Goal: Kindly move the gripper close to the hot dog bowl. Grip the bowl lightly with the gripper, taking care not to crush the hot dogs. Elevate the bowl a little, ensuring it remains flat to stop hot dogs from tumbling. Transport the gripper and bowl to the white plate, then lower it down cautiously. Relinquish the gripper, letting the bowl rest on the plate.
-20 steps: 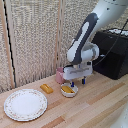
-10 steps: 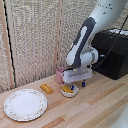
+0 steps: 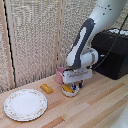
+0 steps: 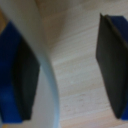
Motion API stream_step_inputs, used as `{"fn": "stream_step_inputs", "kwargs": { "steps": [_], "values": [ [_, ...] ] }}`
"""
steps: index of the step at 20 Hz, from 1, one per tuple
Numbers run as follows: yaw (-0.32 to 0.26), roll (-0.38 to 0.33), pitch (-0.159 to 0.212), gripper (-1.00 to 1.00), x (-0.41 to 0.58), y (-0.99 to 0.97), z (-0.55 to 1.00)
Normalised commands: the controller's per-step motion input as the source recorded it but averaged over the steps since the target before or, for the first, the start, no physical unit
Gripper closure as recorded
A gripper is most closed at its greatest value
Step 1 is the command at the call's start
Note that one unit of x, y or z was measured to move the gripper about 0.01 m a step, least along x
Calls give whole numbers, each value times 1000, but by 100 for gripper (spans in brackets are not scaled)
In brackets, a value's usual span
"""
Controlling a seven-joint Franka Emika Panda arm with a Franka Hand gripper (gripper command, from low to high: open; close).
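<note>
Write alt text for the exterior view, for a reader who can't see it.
A white and grey robot gripper reaches down onto a small white bowl holding orange-yellow food on a pale wooden table. A large flat white plate with a speckled rim lies apart toward the exterior view's left, with a loose orange-yellow block between them.

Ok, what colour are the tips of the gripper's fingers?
Blue. The gripper fingers show blue edges around dark pads, clearest in the wrist view.
</note>
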Motion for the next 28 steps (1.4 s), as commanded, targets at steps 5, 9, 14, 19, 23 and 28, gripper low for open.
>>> {"fn": "stream_step_inputs", "kwargs": {
  "steps": [5, 9, 14, 19, 23, 28],
  "values": [
    [16, 0, -8, 100, 0, 5, -38],
    [30, 0, 8, 100, 0, 0, -11],
    [69, 82, 33, 100, -9, -99, 645],
    [100, 79, 10, 100, 26, -179, 967],
    [129, 89, 15, 100, 146, -114, 940],
    [97, 71, 108, 100, 330, 263, 813]
  ]
}}
